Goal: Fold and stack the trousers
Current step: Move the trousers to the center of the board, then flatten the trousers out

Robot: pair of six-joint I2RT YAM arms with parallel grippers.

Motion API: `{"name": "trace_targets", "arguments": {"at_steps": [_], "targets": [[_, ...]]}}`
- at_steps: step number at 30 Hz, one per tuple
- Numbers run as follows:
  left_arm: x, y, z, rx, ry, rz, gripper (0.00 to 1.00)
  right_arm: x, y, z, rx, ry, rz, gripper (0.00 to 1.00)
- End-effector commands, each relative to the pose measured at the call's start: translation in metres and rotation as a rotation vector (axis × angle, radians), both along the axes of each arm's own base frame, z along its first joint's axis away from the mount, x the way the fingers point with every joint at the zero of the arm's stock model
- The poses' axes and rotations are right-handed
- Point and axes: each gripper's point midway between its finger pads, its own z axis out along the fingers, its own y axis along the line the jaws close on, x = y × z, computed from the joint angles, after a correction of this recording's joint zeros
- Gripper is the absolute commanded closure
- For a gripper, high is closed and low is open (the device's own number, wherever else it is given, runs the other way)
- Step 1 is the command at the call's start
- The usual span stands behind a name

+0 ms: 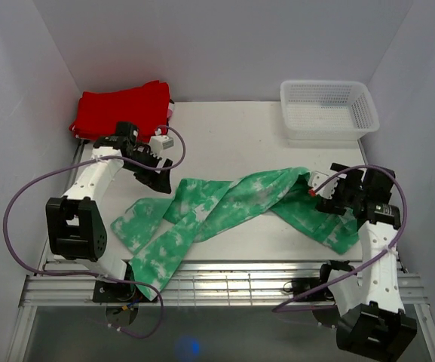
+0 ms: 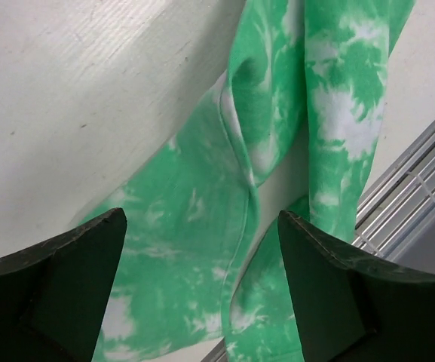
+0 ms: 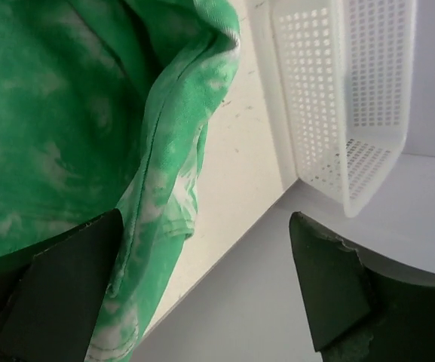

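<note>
The green tie-dye trousers [image 1: 225,207] lie spread unfolded across the white table, with one leg end hanging over the near left edge and the waist end at the right. My left gripper [image 1: 162,179] hovers open above the trousers' upper left part; its wrist view shows the green fabric [image 2: 202,226] between my spread fingers [image 2: 66,279], not touching. My right gripper [image 1: 317,190] is open over the trousers' right end; the fabric edge [image 3: 157,196] shows beside my left finger [image 3: 59,294]. Nothing is held.
A folded red garment [image 1: 123,109] lies at the back left corner. A white perforated basket [image 1: 328,111] stands at the back right and also shows in the right wrist view [image 3: 345,98]. A metal rail [image 1: 225,283] runs along the table's near edge. Grey walls enclose the table.
</note>
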Motion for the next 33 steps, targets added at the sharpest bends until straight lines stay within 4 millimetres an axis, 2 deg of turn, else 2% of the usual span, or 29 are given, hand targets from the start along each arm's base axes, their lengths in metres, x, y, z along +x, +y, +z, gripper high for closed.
{"name": "trace_targets", "arguments": {"at_steps": [1,2,3,4,5,7,8,9,15,17,18,19,20,21,22,23,24,25,27,28,29,30,32,33], "targets": [[-0.011,0.014,0.026,-0.005,-0.037,-0.075,0.07,-0.012,-0.014,0.0,-0.125,0.121,0.107,0.02],[-0.016,0.018,0.024,0.002,-0.023,-0.08,0.07,-0.013,-0.02,0.001,-0.126,0.149,0.102,0.02],[-0.019,0.022,0.022,0.004,-0.012,-0.082,0.07,-0.012,-0.024,-0.006,-0.105,0.208,0.105,0.1],[-0.029,0.026,0.016,0.005,0.021,-0.085,0.07,-0.013,-0.032,-0.006,-0.089,0.242,0.081,0.1],[-0.033,0.031,0.008,0.03,0.036,-0.079,0.07,-0.015,-0.035,0.003,-0.079,0.275,0.07,0.1],[-0.039,0.036,-0.006,0.055,0.063,-0.07,0.07,-0.012,-0.042,-0.006,-0.02,0.374,0.041,0.1],[-0.048,0.038,-0.018,0.064,0.106,-0.067,0.07,-0.006,-0.044,0.005,0.017,0.383,0.005,0.1],[-0.052,0.038,-0.025,0.064,0.131,-0.064,0.07,-0.007,-0.042,-0.005,0.073,0.461,-0.006,0.1],[-0.056,0.042,-0.067,0.094,0.216,-0.03,0.04,0.0,-0.031,-0.013,0.26,0.593,-0.068,0.1],[-0.052,0.044,-0.076,0.108,0.217,-0.021,0.07,0.001,-0.032,-0.022,0.256,0.597,-0.08,0.09],[-0.051,0.047,-0.08,0.127,0.219,-0.009,0.15,-0.004,-0.031,-0.034,0.263,0.62,-0.1,0.01],[-0.045,0.049,-0.082,0.135,0.201,-0.003,0.21,0.007,-0.036,-0.038,0.241,0.575,-0.112,0.09],[-0.041,0.05,-0.083,0.143,0.19,0.006,0.3,0.009,-0.041,-0.043,0.222,0.569,-0.134,0.2],[-0.032,0.052,-0.079,0.145,0.162,0.017,0.48,0.012,-0.044,-0.047,0.217,0.56,-0.147,0.38],[-0.022,0.054,-0.074,0.136,0.135,0.047,0.56,0.015,-0.047,-0.05,0.222,0.557,-0.174,0.47],[-0.007,0.057,-0.06,0.132,0.076,0.069,0.66,0.022,-0.051,-0.053,0.218,0.553,-0.189,0.71],[0.001,0.058,-0.051,0.128,0.041,0.082,0.68,0.025,-0.054,-0.052,0.223,0.555,-0.208,0.81],[0.014,0.071,-0.041,0.128,-0.002,0.134,0.69,0.032,-0.057,-0.044,0.239,0.545,-0.238,0.87],[0.031,0.08,-0.021,0.133,-0.083,0.169,0.73,0.04,-0.061,-0.041,0.262,0.548,-0.266,0.92],[0.042,0.087,-0.002,0.138,-0.143,0.188,0.71,0.043,-0.061,-0.037,0.269,0.542,-0.273,0.92],[0.044,0.088,0.017,0.146,-0.188,0.139,0.5,0.051,-0.065,-0.03,0.274,0.524,-0.291,0.92],[0.039,0.088,0.024,0.146,-0.175,0.138,0.34,0.051,-0.065,-0.03,0.274,0.523,-0.291,0.92],[0.028,0.075,0.045,0.093,-0.2,0.021,0.15,0.057,-0.073,-0.031,0.263,0.51,-0.331,0.92],[0.012,0.068,0.06,0.07,-0.187,-0.012,0.03,0.057,-0.077,-0.034,0.253,0.515,-0.35,0.92]]}}
